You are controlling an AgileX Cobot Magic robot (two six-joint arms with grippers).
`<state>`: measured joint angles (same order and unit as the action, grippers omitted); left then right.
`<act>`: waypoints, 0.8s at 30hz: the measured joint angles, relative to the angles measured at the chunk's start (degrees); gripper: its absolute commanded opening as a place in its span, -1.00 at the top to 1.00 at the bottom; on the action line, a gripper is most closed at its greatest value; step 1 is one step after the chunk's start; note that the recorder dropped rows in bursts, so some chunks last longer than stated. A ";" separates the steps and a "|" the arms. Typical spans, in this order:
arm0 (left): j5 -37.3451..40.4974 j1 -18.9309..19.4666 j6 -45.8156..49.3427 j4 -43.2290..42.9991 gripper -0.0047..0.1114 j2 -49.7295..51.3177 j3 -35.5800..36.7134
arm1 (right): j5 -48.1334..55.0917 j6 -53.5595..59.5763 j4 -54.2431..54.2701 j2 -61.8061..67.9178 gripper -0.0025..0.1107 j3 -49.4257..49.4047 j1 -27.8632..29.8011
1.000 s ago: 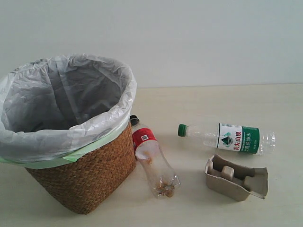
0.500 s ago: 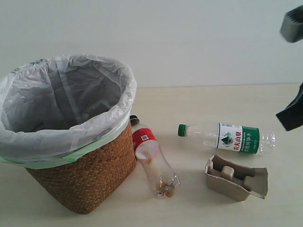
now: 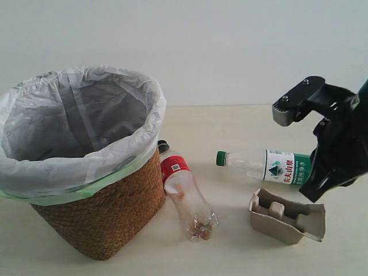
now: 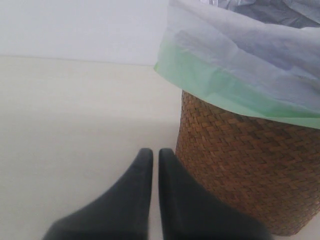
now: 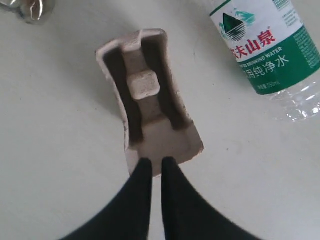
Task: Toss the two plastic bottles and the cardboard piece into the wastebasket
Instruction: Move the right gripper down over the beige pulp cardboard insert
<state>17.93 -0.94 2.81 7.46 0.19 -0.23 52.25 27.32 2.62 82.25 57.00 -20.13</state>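
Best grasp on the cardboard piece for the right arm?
Probably from above, pinching the cardboard across its narrow width, outside both long walls: it lies flat, open side up, walls upright. The right end effector, shut, must open first.

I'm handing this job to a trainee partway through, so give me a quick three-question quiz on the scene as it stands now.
1. True or false: the cardboard piece already lies inside the wastebasket.
2. Which item lies closest to the wastebasket? A: the green-capped bottle. B: the red-labelled bottle. C: the cardboard piece.
3. Fill in: the right claw, shut, hangs over one end of the ____.

Key: 1 false, it lies on the table. 2 B. 3 cardboard piece.
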 measured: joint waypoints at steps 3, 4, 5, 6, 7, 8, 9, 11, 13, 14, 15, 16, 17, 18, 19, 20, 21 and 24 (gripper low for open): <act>0.00 0.00 0.00 0.00 0.85 0.00 0.00 | -0.98 0.75 0.53 2.16 0.17 0.09 0.00; 0.00 0.00 0.00 0.00 0.85 0.00 0.00 | -1.26 0.75 0.69 2.82 -0.03 0.09 0.00; 0.00 0.00 0.00 0.00 0.85 0.00 0.00 | -1.67 0.75 0.92 3.41 -0.19 0.09 0.00; 0.00 0.00 0.00 0.00 0.85 0.00 0.00 | -2.09 0.89 1.09 3.90 -0.26 0.09 0.00; 0.00 0.00 0.00 0.00 0.85 0.00 0.00 | -2.67 0.89 1.51 4.24 -0.27 0.09 0.00; 0.00 0.00 0.00 0.00 0.85 0.00 0.00 | -3.55 0.89 1.94 4.61 -0.26 0.09 0.00; 0.00 0.00 0.00 0.00 0.85 0.00 0.00 | -3.97 0.89 2.20 4.89 -0.26 0.09 0.00; 0.00 0.00 0.00 0.00 0.85 0.00 0.00 | -4.91 0.89 2.43 5.61 -0.26 0.09 0.00; 0.00 0.00 0.00 0.00 0.85 0.00 0.00 | -5.45 0.89 2.43 6.48 -0.26 0.09 0.00; 0.00 0.00 0.00 0.00 0.85 0.00 0.00 | -5.71 0.89 2.43 7.12 -0.26 0.09 0.00; 0.00 0.00 0.00 0.00 0.85 0.00 0.00 | -5.94 0.89 2.54 7.66 -0.26 0.09 0.00; 0.00 0.00 0.00 0.00 0.85 0.00 0.00 | -6.25 0.89 2.54 8.40 -0.26 0.09 -0.24; 0.00 0.00 0.00 0.00 0.85 0.00 0.00 | -6.55 1.13 2.41 9.14 -0.26 0.09 -0.59; 0.00 0.00 0.00 0.00 0.85 0.00 0.00 | -7.06 1.11 2.41 9.85 -0.26 0.09 -1.25; 0.00 0.00 0.00 0.00 0.85 0.00 0.00 | -7.67 1.11 2.41 10.55 -0.26 0.09 -1.96; 0.00 0.00 0.00 0.00 0.85 0.00 0.00 | -8.33 1.36 2.41 11.22 -0.26 0.09 -2.73; 0.00 0.00 0.00 0.00 0.85 0.00 0.00 | -8.90 1.47 2.41 11.70 -0.26 0.09 -3.33; 0.00 0.00 0.00 0.00 0.85 0.00 0.00 | -10.63 1.74 1.35 13.22 -0.26 0.09 -4.77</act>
<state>17.93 -0.94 2.81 7.46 0.19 -0.23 41.62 29.06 3.96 95.47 57.09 -24.90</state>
